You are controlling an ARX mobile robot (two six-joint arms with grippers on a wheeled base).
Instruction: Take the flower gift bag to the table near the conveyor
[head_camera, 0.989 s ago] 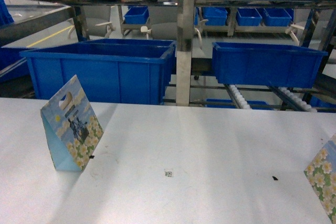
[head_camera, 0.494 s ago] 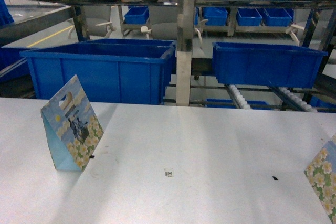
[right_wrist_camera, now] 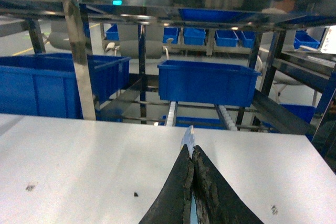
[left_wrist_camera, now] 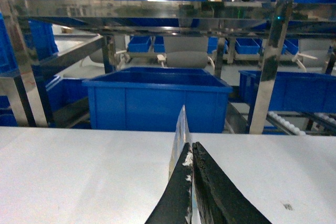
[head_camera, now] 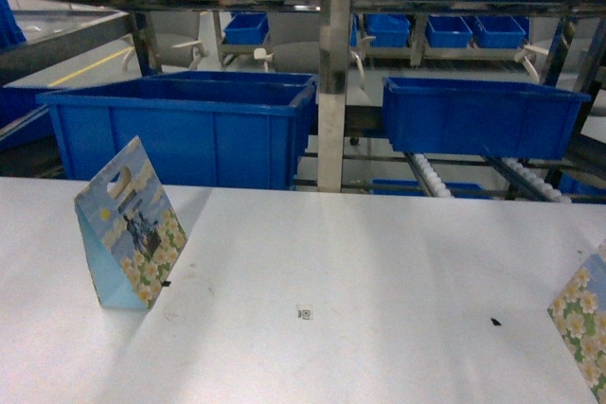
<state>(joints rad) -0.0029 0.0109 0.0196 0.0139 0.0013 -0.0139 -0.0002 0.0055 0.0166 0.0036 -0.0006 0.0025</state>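
The flower gift bag [head_camera: 128, 224] stands upright near the left edge of the table [head_camera: 379, 262], with bare white surface up to the second bag [head_camera: 582, 319] at the right edge. Blue bins [head_camera: 189, 130] on the conveyor [head_camera: 331, 92] line the far edge. The left gripper [left_wrist_camera: 191, 153] and right gripper [right_wrist_camera: 192, 153] have their fingers pressed together.

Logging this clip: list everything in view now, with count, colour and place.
flower gift bag with light-blue side: one, floral print, standing on tabletop's left
second floral paper bag: one, cut off at head view's right edge
white tabletop: one, foreground
square code mark: one, dark, tabletop middle
large blue plastic bins: two, behind tabletop; smaller ones farther back
steel roller conveyor rack: one, shiny, behind tabletop
left claw: one, black, shut on nothing
right claw: one, black, shut on nothing
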